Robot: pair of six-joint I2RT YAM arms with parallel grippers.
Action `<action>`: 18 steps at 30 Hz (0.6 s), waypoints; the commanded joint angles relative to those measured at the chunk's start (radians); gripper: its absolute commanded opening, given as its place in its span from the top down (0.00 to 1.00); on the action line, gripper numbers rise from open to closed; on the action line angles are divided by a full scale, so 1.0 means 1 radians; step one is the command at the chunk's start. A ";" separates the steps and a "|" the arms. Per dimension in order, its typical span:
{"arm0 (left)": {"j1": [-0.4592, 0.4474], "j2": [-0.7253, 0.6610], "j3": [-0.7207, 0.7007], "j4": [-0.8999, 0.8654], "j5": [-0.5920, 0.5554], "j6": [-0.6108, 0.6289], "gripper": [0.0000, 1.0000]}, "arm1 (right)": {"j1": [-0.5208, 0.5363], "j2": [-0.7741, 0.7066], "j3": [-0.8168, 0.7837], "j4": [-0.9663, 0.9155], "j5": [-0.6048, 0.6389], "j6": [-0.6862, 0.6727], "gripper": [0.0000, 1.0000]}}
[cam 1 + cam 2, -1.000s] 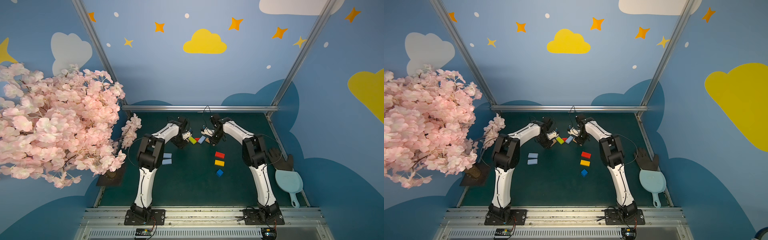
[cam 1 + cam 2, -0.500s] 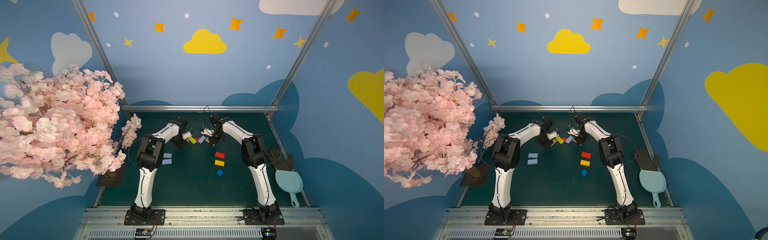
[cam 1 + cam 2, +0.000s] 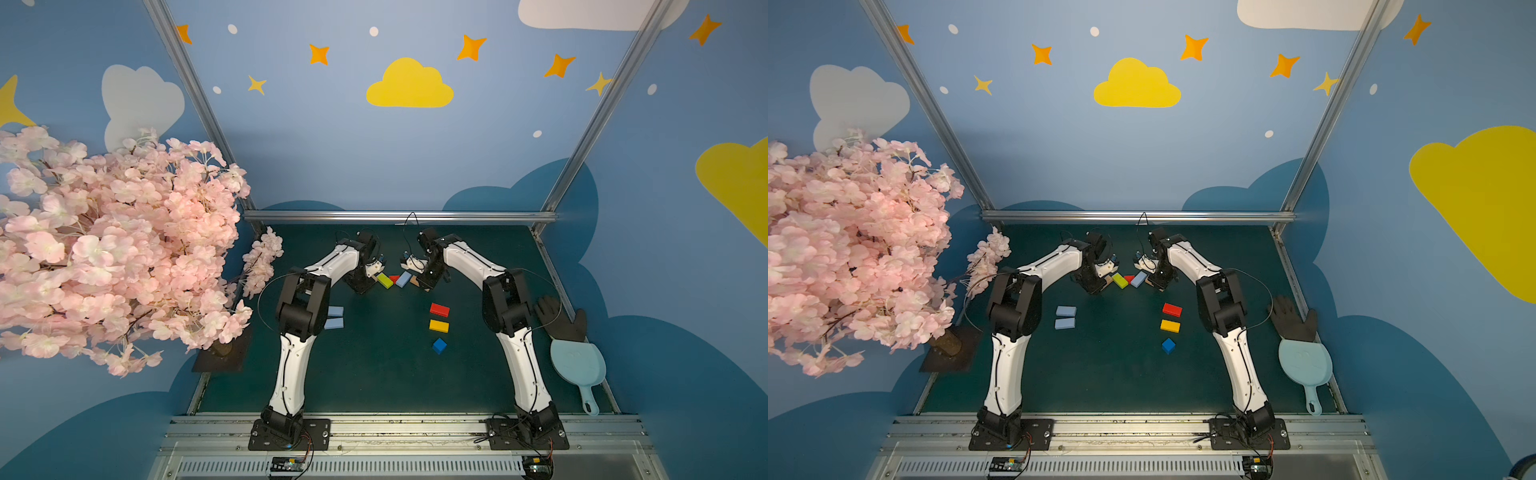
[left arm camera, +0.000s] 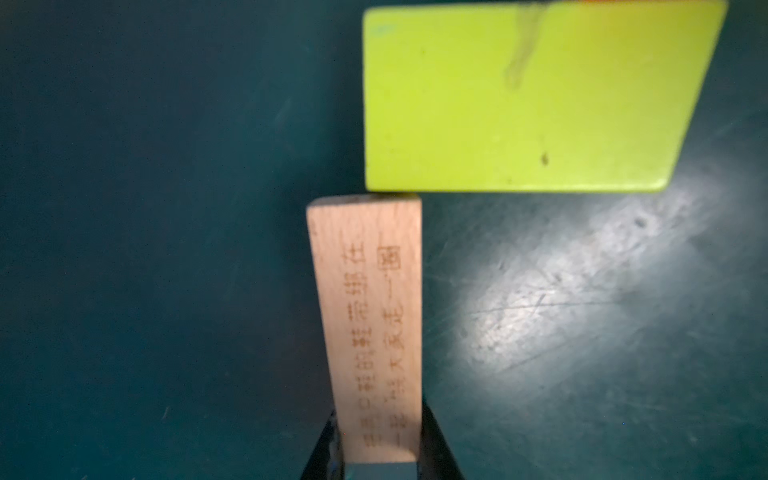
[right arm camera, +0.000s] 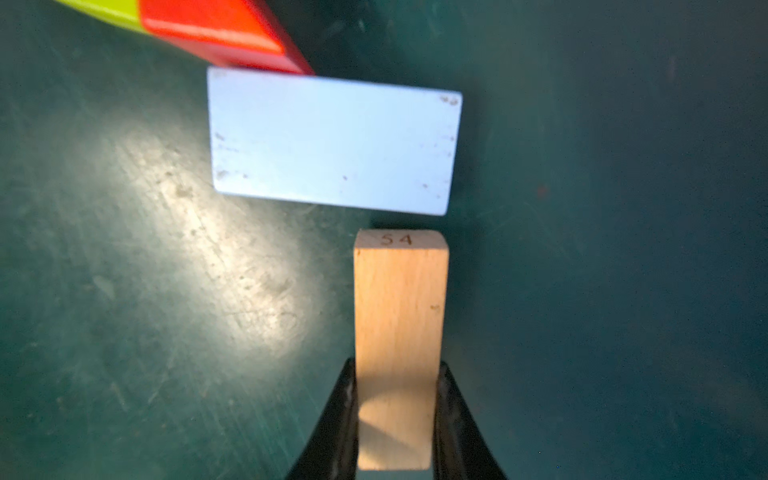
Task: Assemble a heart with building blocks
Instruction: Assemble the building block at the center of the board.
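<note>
At the back middle of the green mat [image 3: 374,374], a lime green bar [image 3: 385,281], the red triangle [image 3: 394,277] and a light blue bar [image 3: 403,279] lie joined in a shallow V. My left gripper [image 4: 379,436] is shut on a tan bar [image 4: 370,332] with engraved characters, whose far end touches the lime green bar [image 4: 519,95]. My right gripper [image 5: 397,374] is shut on a tan bar [image 5: 401,332] marked 54. Its end stops just short of the light blue bar [image 5: 332,141]. The red triangle [image 5: 224,29] touches that bar's far side.
Loose on the mat are a red bar [image 3: 439,309], a yellow bar [image 3: 438,326] and the dark blue cube [image 3: 439,345] on the right, and two light blue bars [image 3: 335,317] on the left. A blossom tree [image 3: 104,249] overhangs the left edge. A black glove [image 3: 559,320] and a blue scoop [image 3: 577,365] lie right.
</note>
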 commanded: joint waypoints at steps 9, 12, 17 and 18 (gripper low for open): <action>-0.009 0.034 0.003 -0.019 0.012 0.012 0.89 | 0.004 0.043 0.022 -0.022 0.024 0.013 1.00; -0.010 0.032 0.001 -0.025 0.020 0.011 0.89 | 0.005 0.044 0.022 -0.022 0.025 0.013 1.00; -0.009 0.026 -0.007 -0.034 0.031 0.007 0.89 | 0.005 0.044 0.023 -0.022 0.026 0.014 1.00; -0.010 0.025 -0.008 -0.035 0.032 0.008 0.89 | 0.006 0.045 0.022 -0.021 0.026 0.015 1.00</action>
